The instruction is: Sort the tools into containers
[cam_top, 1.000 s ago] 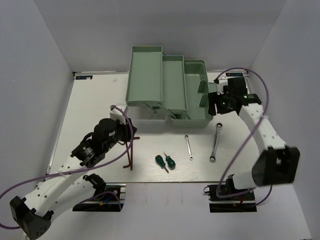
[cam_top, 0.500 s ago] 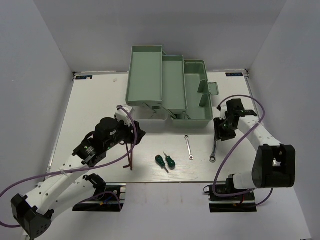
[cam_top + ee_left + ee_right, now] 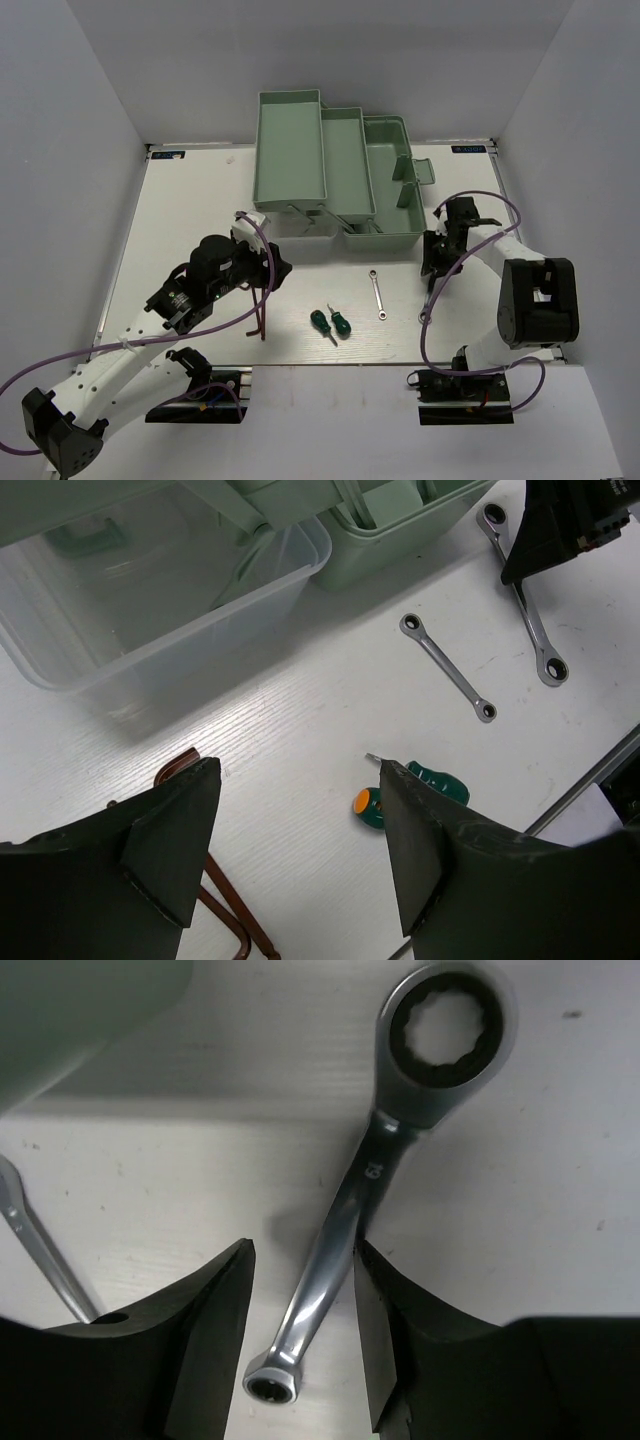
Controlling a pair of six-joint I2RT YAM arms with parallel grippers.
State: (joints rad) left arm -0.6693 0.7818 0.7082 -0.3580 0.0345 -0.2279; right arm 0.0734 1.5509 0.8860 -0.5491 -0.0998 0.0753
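Top view: a pale mint-green plastic fold-out toolbox (image 3: 330, 180) stands open at the upper middle of the white counter (image 3: 180, 210). The left fingers (image 3: 272, 268) hang below its left tray, above two dark reddish L-shaped hex keys (image 3: 262, 315). Two stubby green-handled screwdrivers (image 3: 330, 324) lie in the lower middle, and a short slim silver wrench (image 3: 377, 294) lies to their right. The right fingers (image 3: 436, 265) are low on the counter, just below the toolbox's right compartment. A small blue sticker (image 3: 472, 149) at the far edge is too small to read.

Left wrist view: the left fingers (image 3: 170, 830) are wide apart and hold nothing. At the tip of the right-hand one in the frame are the screwdrivers (image 3: 375, 805), one with an orange end. A clear bin (image 3: 180, 600) is in the upper left.

Right wrist view: the right fingers (image 3: 190, 1350) are apart, one on each side of a longer silver ring wrench (image 3: 350, 1210) lying on the counter. They are not clamped on it. Its shank has a stamped number that looks like "19".
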